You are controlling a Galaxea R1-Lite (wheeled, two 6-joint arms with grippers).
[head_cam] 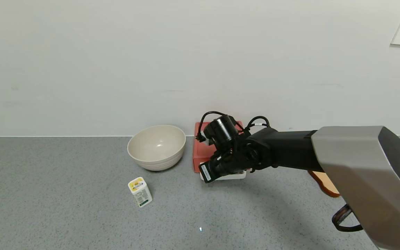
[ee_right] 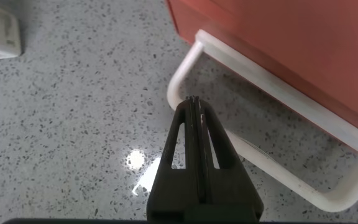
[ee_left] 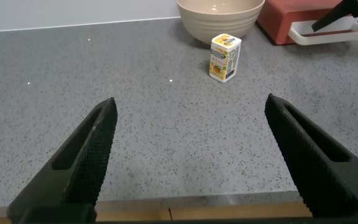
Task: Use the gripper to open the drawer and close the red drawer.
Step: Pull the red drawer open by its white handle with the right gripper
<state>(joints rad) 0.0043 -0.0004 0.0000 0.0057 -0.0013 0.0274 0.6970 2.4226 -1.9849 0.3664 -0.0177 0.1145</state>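
The salmon-red drawer box (head_cam: 198,152) lies flat against the wall, to the right of the bowl. It also shows in the left wrist view (ee_left: 286,18) and the right wrist view (ee_right: 291,50). Its white loop handle (head_cam: 237,176) points toward me. My right gripper (head_cam: 225,173) hangs over the handle, its arm hiding most of the box. In the right wrist view the gripper (ee_right: 194,99) is shut and empty, its tip just over the handle's (ee_right: 272,168) outer bar, near a corner. My left gripper (ee_left: 190,109) is open and empty, raised near the table's front edge.
A beige bowl (head_cam: 156,146) stands left of the box. A small white bottle with a yellow label (head_cam: 140,191) stands in front of the bowl, and shows in the left wrist view (ee_left: 224,57). A wooden item (head_cam: 325,184) lies right, partly under my arm.
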